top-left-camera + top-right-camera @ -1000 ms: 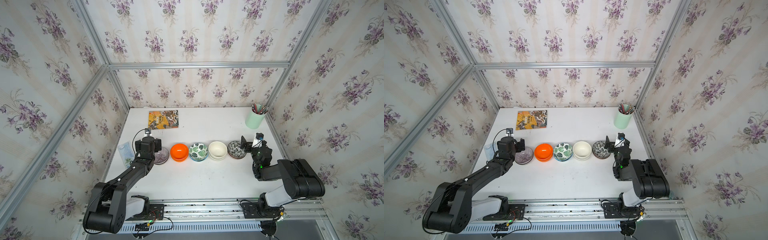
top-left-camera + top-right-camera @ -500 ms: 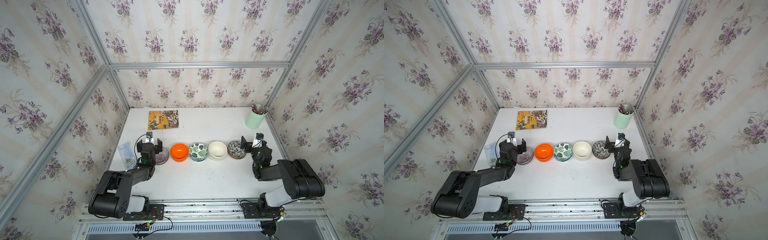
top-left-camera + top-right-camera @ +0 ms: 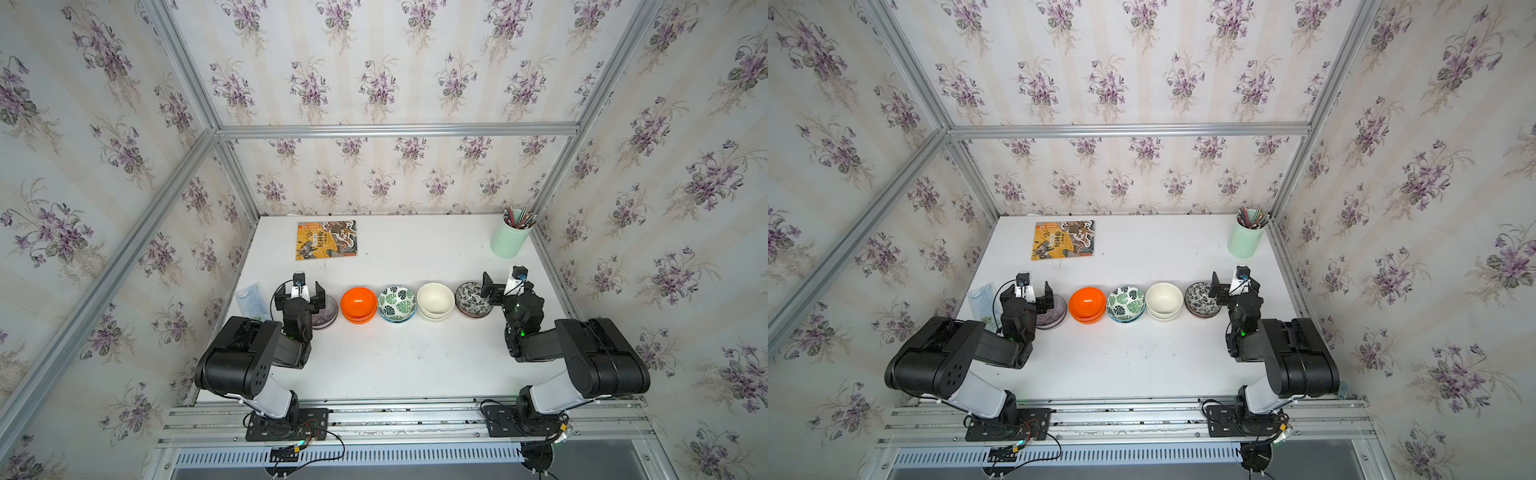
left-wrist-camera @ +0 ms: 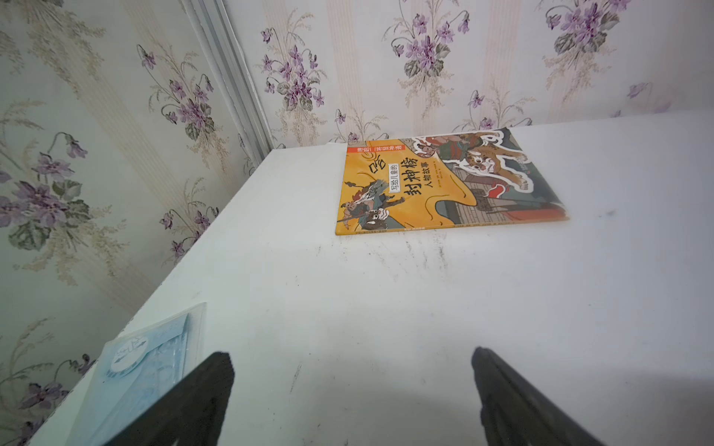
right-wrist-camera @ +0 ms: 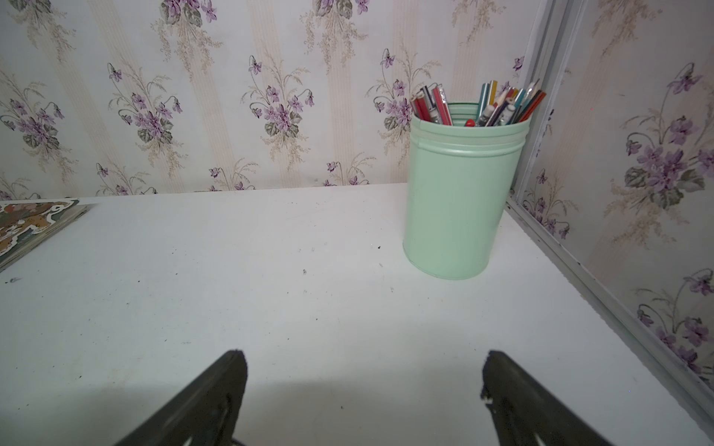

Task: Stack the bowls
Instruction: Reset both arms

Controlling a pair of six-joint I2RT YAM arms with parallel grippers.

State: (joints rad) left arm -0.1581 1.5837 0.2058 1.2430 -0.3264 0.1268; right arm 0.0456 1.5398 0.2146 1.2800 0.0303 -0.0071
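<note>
Between left gripper [image 3: 302, 296] and right gripper [image 3: 505, 289], the bowls [image 3: 1164, 299] stood in one row
Both were spread wide, holding nothing; purple striped bowls [image 3: 329, 313] sat just beside the left one, floral bowls [image 3: 468, 300] just beside the right, with orange bowls [image 3: 358, 304], leaf-print bowls [image 3: 397, 303] and cream bowls [image 3: 435, 300] between

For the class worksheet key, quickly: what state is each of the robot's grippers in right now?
Left gripper: open, holding nothing.
Right gripper: open, holding nothing.

White table [image 3: 399, 365], row of paired bowls [image 3: 397, 302], picture book [image 3: 326, 240], mint pencil cup [image 3: 508, 243], blue packet [image 3: 252, 297]
</note>
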